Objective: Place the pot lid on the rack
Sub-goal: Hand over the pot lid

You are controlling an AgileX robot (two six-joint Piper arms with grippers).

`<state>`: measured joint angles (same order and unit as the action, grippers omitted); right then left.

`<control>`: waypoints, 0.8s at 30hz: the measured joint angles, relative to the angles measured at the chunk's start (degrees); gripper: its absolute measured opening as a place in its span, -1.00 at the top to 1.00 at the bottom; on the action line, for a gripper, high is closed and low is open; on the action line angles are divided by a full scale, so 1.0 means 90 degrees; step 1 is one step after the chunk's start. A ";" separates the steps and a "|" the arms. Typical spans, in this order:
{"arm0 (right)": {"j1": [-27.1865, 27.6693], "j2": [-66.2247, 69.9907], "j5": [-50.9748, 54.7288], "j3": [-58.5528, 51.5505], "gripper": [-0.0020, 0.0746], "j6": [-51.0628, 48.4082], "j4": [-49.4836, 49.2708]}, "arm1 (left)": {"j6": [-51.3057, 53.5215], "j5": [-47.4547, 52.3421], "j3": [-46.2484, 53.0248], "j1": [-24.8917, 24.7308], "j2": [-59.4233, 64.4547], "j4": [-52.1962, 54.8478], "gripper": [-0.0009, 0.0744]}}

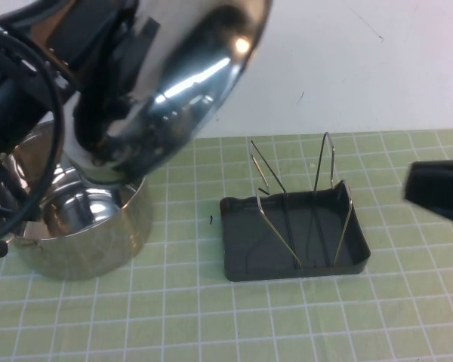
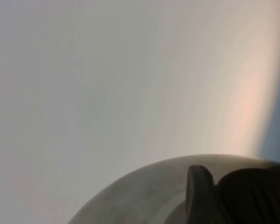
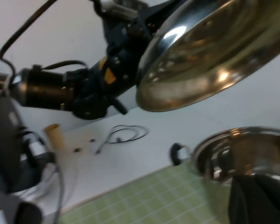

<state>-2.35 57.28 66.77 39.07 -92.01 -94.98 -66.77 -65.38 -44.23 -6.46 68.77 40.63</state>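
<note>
A: Two end effectors to account for. Our left end effector [image 1: 109, 113] is up above the pot [image 1: 75, 226], closed on the lid's knob; the lid [image 1: 174, 83] hangs tilted in the air, well clear of the desk [image 1: 211, 324].

B: And our right end effector [image 1: 438, 192]?

A: Raised at the right edge, near the rack [image 1: 294, 234]; we cannot tell its opening.

B: What worries us?

A: The lid is wide and the rack's wires [image 1: 328, 162] are thin. Coming down off-line, we think the rim could strike a wire and shove or tip the light rack, or the lid could swing on the knob.
</note>
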 joint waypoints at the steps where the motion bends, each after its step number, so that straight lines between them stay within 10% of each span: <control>1: -0.0242 0.0196 0.0026 0.0073 0.95 0.0004 0.0003 | 0.0000 0.0000 0.0000 -0.0091 0.0000 0.0016 0.12; 6: -0.1136 0.0596 0.0096 0.0479 0.74 -0.0035 0.0003 | 0.0607 -0.0028 0.0000 -0.0324 0.0000 0.0055 0.12; 15: -0.1618 0.0696 -0.1257 0.1510 -0.34 0.2263 -0.0059 | 0.0869 -0.0028 0.0000 -0.0351 0.0000 0.0055 0.12; 24: -0.1826 0.1658 -0.1552 0.2376 -0.46 0.4044 -0.0120 | 0.0869 -0.0028 0.0000 -0.0351 0.0000 0.0055 0.12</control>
<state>-18.78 72.19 52.80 60.45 -55.62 -96.06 -58.95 -65.64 -44.23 -9.61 68.77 41.12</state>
